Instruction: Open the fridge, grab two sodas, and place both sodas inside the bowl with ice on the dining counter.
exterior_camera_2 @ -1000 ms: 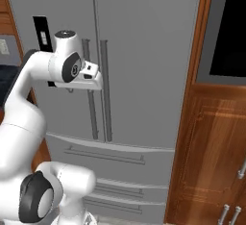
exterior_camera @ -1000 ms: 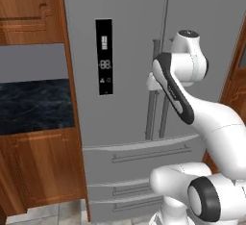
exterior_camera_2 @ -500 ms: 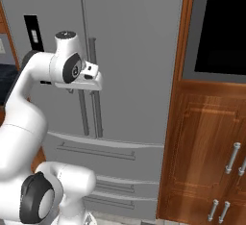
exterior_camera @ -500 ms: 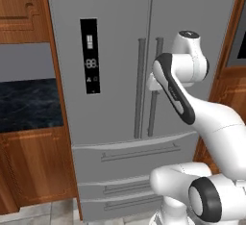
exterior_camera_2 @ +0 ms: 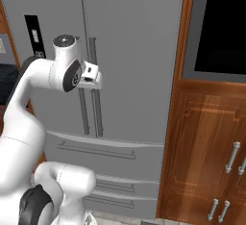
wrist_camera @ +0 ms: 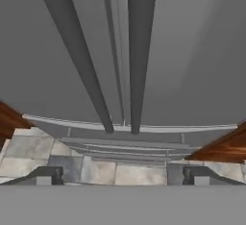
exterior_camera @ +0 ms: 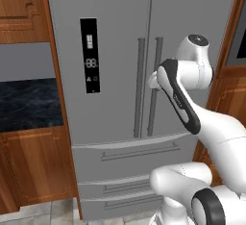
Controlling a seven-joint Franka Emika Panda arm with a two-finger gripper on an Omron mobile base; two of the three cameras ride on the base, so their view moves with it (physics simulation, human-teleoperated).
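The tall grey fridge [exterior_camera: 115,31] stands straight ahead with both doors shut and a black display panel [exterior_camera: 90,56] on its left door. Two long vertical bar handles [exterior_camera: 148,87] run down the middle. My gripper [wrist_camera: 122,176] is open and empty, held just in front of those handles at mid height; in the hand view the two bars [wrist_camera: 137,51] rise between the wide-apart fingertips [wrist_camera: 45,177]. The hand [exterior_camera_2: 90,75] is level with the handles' upper half. The sodas, the bowl and the dining counter are out of view.
Drawer fronts [exterior_camera: 127,154] sit below the doors. Left of the fridge is a dark stone counter [exterior_camera: 26,101] on wood cabinets. To the right, a tall wood cabinet [exterior_camera_2: 204,161] holds a black built-in oven window [exterior_camera_2: 221,34]. Tiled floor [wrist_camera: 29,147] lies below.
The whole picture has slid left in both base views, so the base has driven to the right along the fridge. The arm has drawn back and down a little; the handles now lie centred before the hand.
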